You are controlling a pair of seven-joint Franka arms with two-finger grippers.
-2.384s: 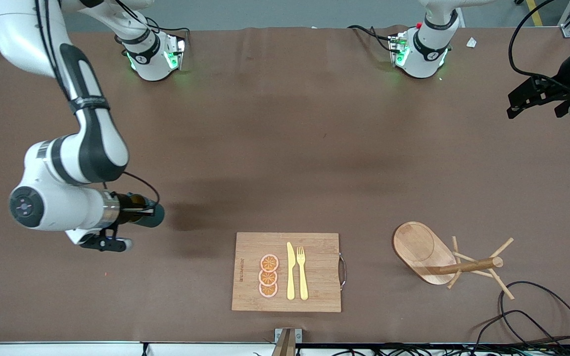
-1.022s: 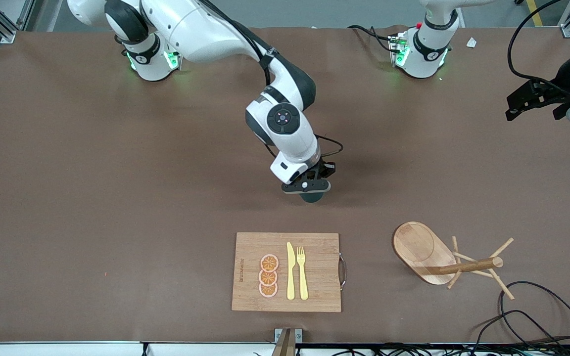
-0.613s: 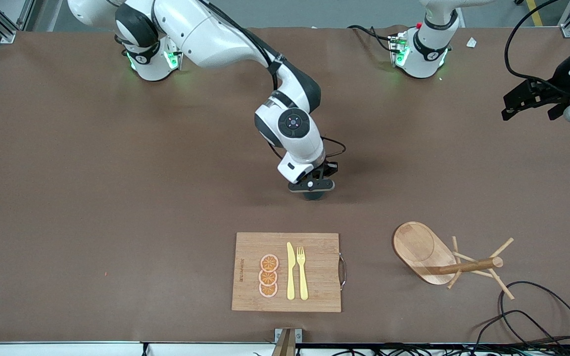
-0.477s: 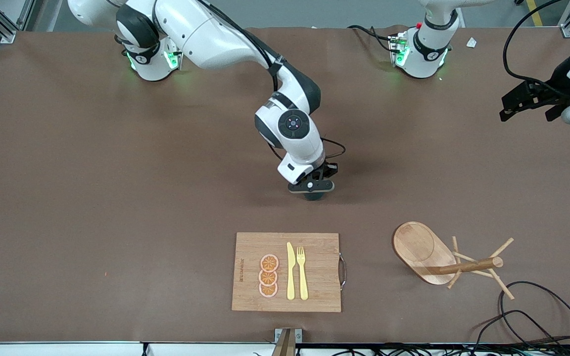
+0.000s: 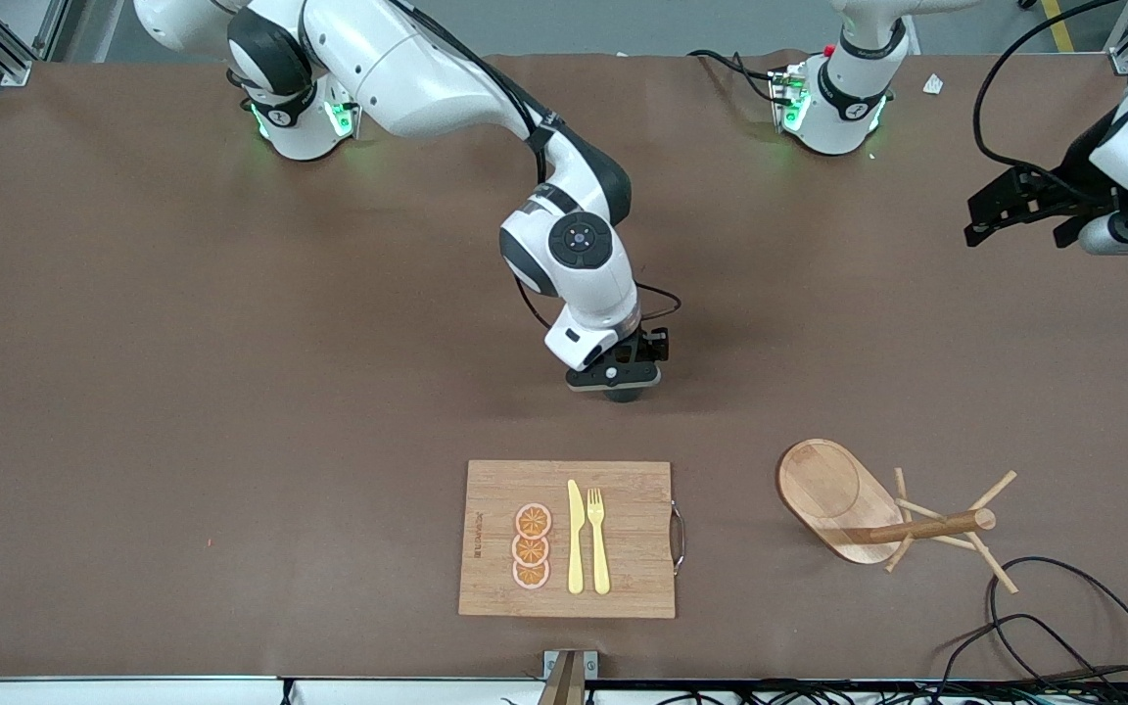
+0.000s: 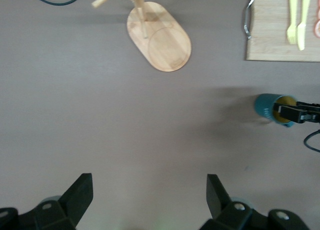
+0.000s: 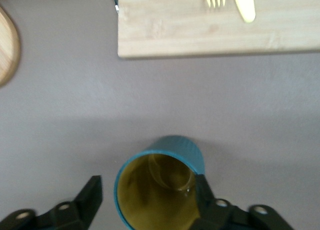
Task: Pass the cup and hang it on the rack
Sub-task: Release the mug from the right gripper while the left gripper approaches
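The teal-green cup [image 7: 175,150] stands upright on the brown table mid-table, its yellowish inside showing. My right gripper [image 7: 147,190] is open around it: one finger touches the rim, the other stands apart. In the front view the right gripper [image 5: 616,377] covers most of the cup [image 5: 625,396]. The left wrist view shows the cup [image 6: 267,107] too. The wooden rack [image 5: 838,499] stands toward the left arm's end, nearer the front camera than the cup, and shows in the left wrist view [image 6: 160,37]. My left gripper [image 5: 1014,208] is open and empty in the air over the left arm's end [image 6: 148,195].
A bamboo cutting board [image 5: 623,529] with orange slices, a yellow knife and a fork lies nearer the front camera than the cup. Black cables [image 5: 1044,607] loop by the table edge beside the rack. The arms' bases stand along the back edge.
The right arm carried the cup from its own end to mid-table, lowered it and opened its fingers. The left gripper drifted a little toward the middle.
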